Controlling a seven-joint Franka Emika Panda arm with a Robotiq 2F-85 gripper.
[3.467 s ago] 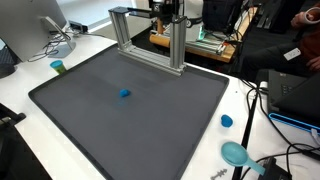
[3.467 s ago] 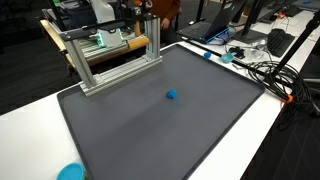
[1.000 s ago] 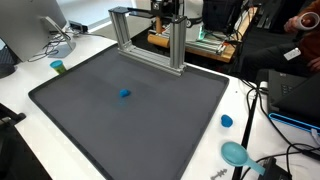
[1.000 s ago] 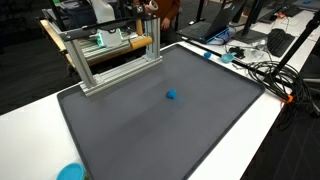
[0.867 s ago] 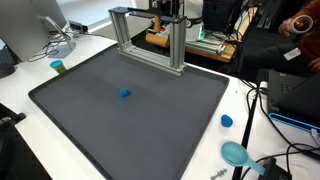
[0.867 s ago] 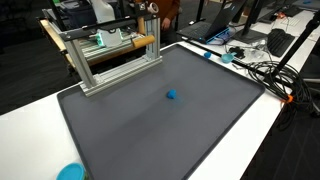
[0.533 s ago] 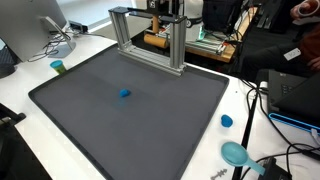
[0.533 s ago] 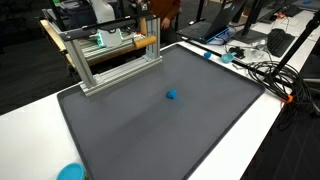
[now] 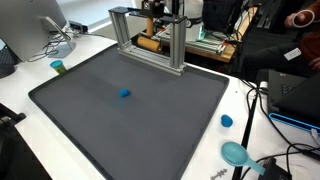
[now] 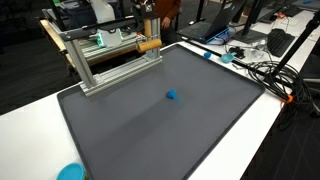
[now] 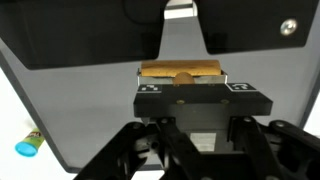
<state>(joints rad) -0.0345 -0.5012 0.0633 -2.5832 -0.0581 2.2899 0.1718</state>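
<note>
My gripper (image 9: 155, 32) hangs just in front of the aluminium frame (image 9: 178, 45) at the back edge of the dark grey mat (image 9: 120, 130), shut on a tan wooden roller (image 9: 148, 42). In an exterior view the wooden roller (image 10: 148, 44) lies level, under the gripper (image 10: 146, 32) and just in front of the frame's (image 10: 80, 58) right post. In the wrist view the roller (image 11: 180, 71) sits crosswise beyond my gripper (image 11: 190, 85), under the frame's dark crossbar. A small blue piece (image 9: 124, 94) lies alone near the middle of the mat (image 10: 150, 135), far from the gripper; the same blue piece (image 10: 171, 96) shows there too.
A blue cap (image 9: 227, 121) and a teal bowl (image 9: 235, 153) rest on the white table beside the mat. A green cylinder (image 9: 58, 67) stands off another edge. Cables (image 10: 262, 70) and laptops crowd one side; people sit behind the frame.
The gripper has carried the wooden roller a little way sideways in front of the frame. The blue piece on the mat has stayed put.
</note>
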